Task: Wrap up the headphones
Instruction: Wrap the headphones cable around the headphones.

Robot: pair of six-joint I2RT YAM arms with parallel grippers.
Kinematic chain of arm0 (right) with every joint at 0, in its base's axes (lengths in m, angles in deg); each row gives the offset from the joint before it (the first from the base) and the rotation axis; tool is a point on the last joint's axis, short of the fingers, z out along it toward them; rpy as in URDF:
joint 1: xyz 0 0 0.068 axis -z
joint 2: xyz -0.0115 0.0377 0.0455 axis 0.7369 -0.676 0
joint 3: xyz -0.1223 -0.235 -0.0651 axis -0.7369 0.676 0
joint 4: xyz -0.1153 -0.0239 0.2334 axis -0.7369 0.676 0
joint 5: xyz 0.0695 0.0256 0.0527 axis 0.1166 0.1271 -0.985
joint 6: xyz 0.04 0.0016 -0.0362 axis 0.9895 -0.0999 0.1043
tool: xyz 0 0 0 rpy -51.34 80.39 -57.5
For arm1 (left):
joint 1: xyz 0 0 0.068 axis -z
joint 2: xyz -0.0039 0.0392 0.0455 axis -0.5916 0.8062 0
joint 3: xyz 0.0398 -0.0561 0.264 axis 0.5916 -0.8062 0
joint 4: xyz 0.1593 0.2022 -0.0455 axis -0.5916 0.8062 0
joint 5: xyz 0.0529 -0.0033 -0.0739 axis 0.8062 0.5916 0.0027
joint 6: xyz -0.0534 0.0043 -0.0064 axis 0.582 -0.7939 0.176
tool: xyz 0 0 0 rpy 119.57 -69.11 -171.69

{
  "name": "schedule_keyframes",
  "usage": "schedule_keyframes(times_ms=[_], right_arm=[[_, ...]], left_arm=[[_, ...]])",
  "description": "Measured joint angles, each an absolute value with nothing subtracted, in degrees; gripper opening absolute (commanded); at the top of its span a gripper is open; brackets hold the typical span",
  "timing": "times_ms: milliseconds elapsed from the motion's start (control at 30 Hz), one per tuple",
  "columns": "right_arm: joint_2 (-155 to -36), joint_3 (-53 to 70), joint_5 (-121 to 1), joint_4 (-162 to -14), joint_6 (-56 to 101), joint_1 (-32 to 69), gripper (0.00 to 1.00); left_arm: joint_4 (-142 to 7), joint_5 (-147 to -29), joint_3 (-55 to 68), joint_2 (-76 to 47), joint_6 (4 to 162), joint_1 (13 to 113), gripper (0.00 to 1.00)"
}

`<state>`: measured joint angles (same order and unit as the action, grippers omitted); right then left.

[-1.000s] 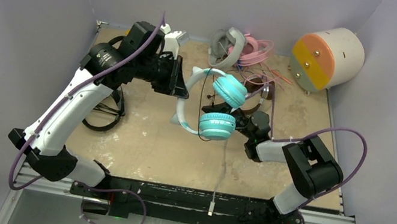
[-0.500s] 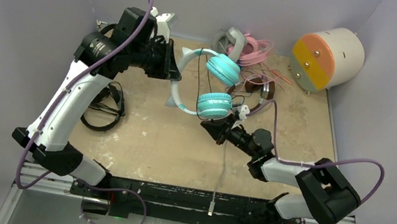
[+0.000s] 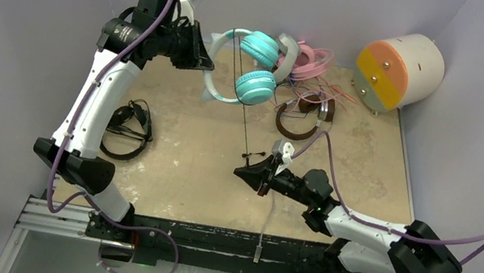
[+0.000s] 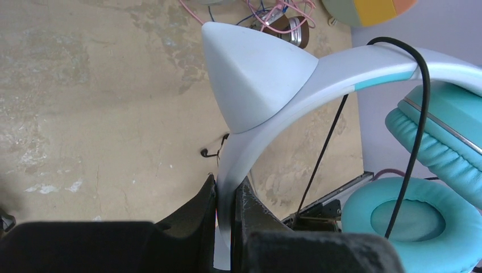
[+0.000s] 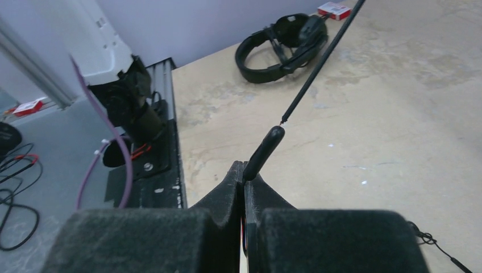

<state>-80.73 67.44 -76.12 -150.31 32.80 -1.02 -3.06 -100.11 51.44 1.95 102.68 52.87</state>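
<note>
The teal-and-white headphones [image 3: 246, 70] hang in the air over the back of the table. My left gripper [image 3: 204, 66] is shut on their white headband, next to its cat-ear bump [image 4: 250, 74]; the jaws pinch the band [image 4: 227, 193], and the teal ear cups [image 4: 409, 222] hang to the right. Their thin black cable [image 3: 246, 118] runs taut from the headband down to my right gripper [image 3: 242, 174], well above the table's front middle. That gripper [image 5: 244, 177] is shut on the cable's black plug [image 5: 262, 149].
Black headphones [image 3: 125, 128] lie at the left; they also show in the right wrist view [image 5: 281, 40]. Brown-and-silver headphones [image 3: 306, 114] and a grey-white and pink pile [image 3: 297, 57] lie at the back. A cream cylinder [image 3: 398, 70] stands back right. A white cable [image 3: 266, 222] crosses the front rail.
My left gripper has carried the teal headphones back and a little left. My right gripper has pulled the plug forward, away from the ear cups, drawing the cable taut.
</note>
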Motion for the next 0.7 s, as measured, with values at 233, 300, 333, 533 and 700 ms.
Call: schedule_keyframes(times_ms=[233, 300, 333, 533, 700], right_arm=[[-76.29, 65.87, -77.26, -145.02, 33.89, -5.13, 0.01], [-74.15, 64.38, -77.96, -142.46, 34.33, -5.79, 0.01], [-73.25, 63.2, -78.2, -140.8, 34.59, -6.05, 0.01], [-73.08, 52.38, -79.1, -129.46, 37.8, -6.49, 0.03], [-76.42, 42.22, -77.61, -118.02, 41.82, -6.6, 0.09]], left_arm=[[-5.79, -97.25, 49.37, 1.62, 102.59, 52.13, 0.0], [-6.79, -95.17, 47.86, 1.43, 102.55, 52.08, 0.0], [-7.67, -94.01, 46.61, 1.25, 102.53, 52.06, 0.0], [-16.85, -87.35, 34.04, -2.6, 102.16, 51.93, 0.0], [-23.78, -82.32, 23.95, -7.84, 99.93, 52.21, 0.0]])
